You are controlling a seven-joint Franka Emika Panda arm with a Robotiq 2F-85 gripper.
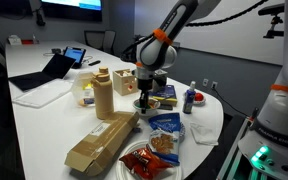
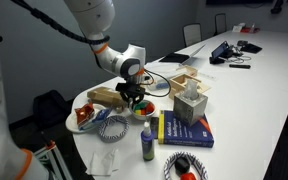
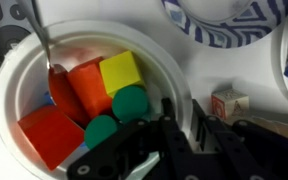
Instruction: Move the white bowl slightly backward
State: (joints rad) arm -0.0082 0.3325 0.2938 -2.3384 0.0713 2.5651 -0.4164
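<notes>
The white bowl point(image 3: 176, 58) fills the wrist view. It holds red, orange and yellow cubes, green balls and a metal spoon point(image 3: 42, 45). My gripper point(image 3: 181, 112) straddles the bowl's right rim, one finger inside and one outside, and is partly open and opening. In both exterior views the gripper point(image 1: 143, 98) point(image 2: 135, 97) points down onto the bowl point(image 1: 145, 106) point(image 2: 145, 109) near the table's end, and the bowl is partly hidden under it.
A plate of red food point(image 1: 147, 160) point(image 2: 87, 116) and a long cardboard box point(image 1: 102, 140) lie nearby. A blue book point(image 2: 184, 130), a tissue box point(image 2: 191, 104), a small bottle point(image 2: 148, 143) and a blue patterned plate point(image 3: 224, 15) surround the bowl. A small lettered cube point(image 3: 229, 100) sits beside it.
</notes>
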